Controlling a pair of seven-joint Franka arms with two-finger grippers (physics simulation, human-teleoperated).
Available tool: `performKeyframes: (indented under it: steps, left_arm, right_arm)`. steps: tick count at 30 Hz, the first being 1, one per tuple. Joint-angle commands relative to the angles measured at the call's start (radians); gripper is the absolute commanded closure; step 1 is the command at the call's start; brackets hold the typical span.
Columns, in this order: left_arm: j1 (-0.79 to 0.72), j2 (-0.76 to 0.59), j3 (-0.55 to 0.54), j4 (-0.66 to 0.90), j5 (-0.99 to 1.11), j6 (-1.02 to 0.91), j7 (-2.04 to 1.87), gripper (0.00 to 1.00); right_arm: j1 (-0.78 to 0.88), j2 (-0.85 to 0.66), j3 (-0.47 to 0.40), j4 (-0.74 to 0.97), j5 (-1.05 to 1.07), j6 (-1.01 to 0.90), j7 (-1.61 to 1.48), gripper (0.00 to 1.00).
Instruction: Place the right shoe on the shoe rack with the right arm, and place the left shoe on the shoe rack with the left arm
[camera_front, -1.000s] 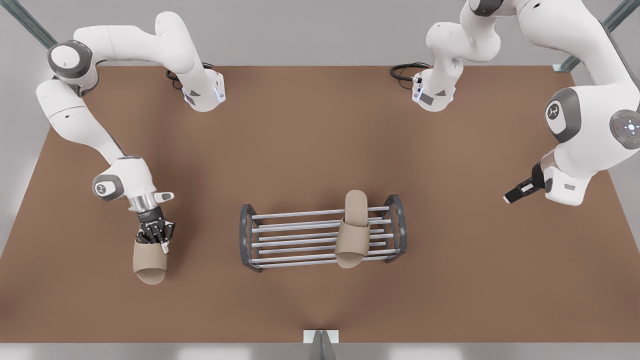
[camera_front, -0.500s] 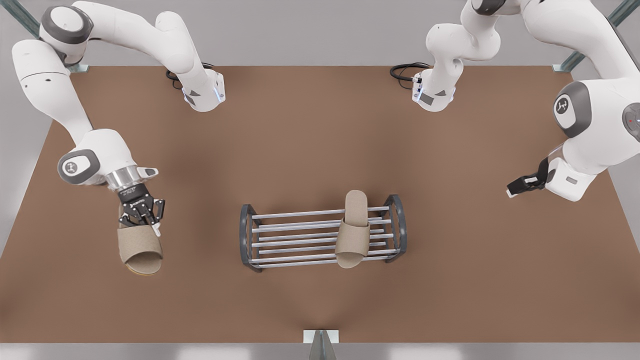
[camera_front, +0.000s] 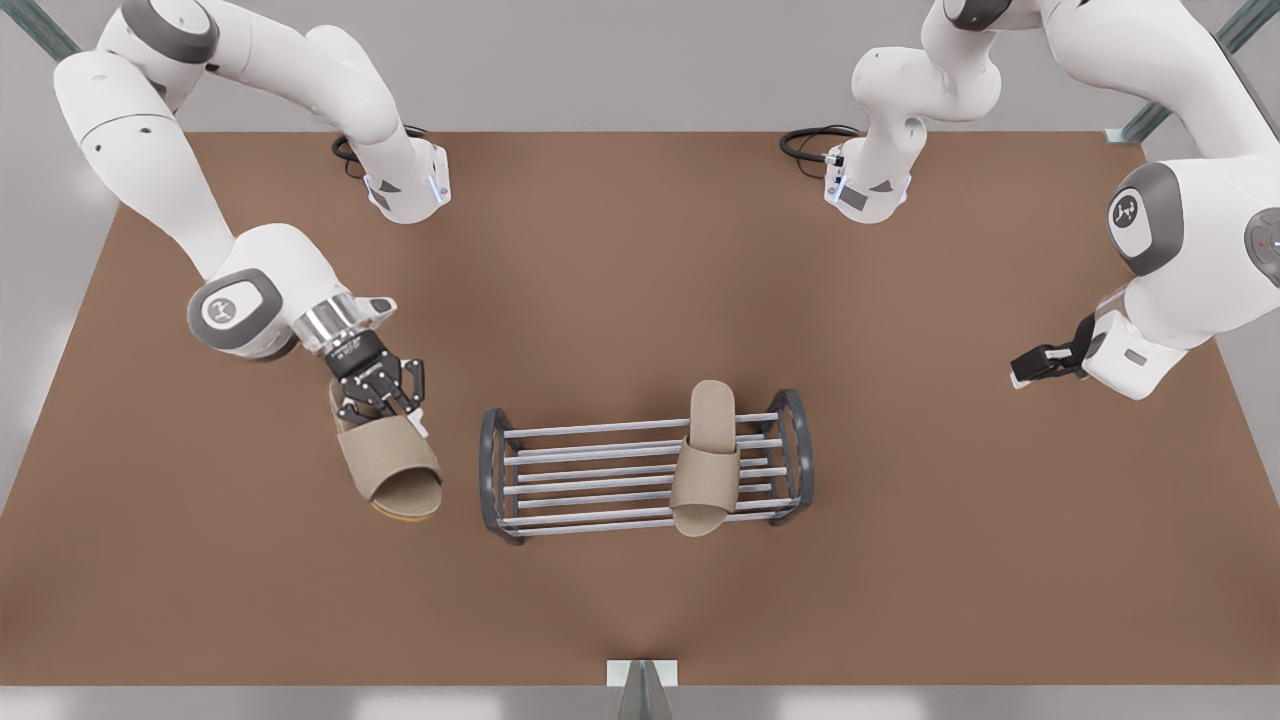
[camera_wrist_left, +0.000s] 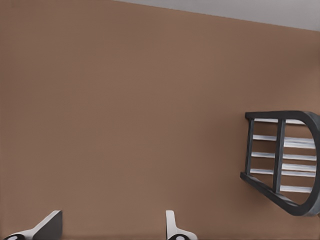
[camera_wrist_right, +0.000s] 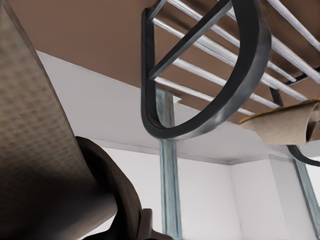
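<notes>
Right gripper (camera_front: 385, 405) is clenched on the held slipper (camera_front: 395, 470), apparently near the middle, though the exact bite is hidden behind the fingers. The slipper hangs toe-down and tilted, above the table (camera_front: 640, 250), just beside the end frame of the shoe rack (camera_front: 600, 470) at the front view's left. The right wrist view puts that slipper's sole (camera_wrist_right: 35, 150) close to the camera, with the rack's arch (camera_wrist_right: 250, 90) beyond it.

The racked slipper (camera_front: 707, 460) lies across the bars on the half at the front view's right. The other half is bare, so that is the target.

Left gripper (camera_front: 1035, 365) waits well apart from the rack, off to the front view's right. Its fingers (camera_wrist_left: 50, 225) are spread and carry nothing.

Step in hand: carry over and set down. To do it well:
- lift the toe clear of the end arch before crossing
- turn the slipper parallel to the racked one, long axis across the bars
- centre it on the bare half, with a gap from its neighbour
- lower until the sole sits on several bars, then release

Risks: the toe may catch the arch, or the slipper may slip between bars if it lands tilted.
</notes>
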Motion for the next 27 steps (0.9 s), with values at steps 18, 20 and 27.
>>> performKeyframes:
  steps: [18, 20, 27]
  left_arm:
    - [0.002, -0.001, 0.0, 0.0, 0.001, -0.017, 0.076, 0.0]
    - [0.002, -0.001, 0.0, 0.0, 0.001, -0.017, 0.076, 0.0]
    - [0.003, 0.001, 0.0, 0.0, -0.001, -0.032, 0.073, 0.0]
  right_arm:
    - [0.625, 0.034, -0.177, 0.186, 0.662, -0.778, 0.519, 0.79]
    - [0.693, 0.079, -0.217, 0.247, 0.662, -0.803, 0.534, 0.79]
    - [0.797, 0.221, -0.237, 0.352, 0.654, -0.803, 0.529, 0.79]
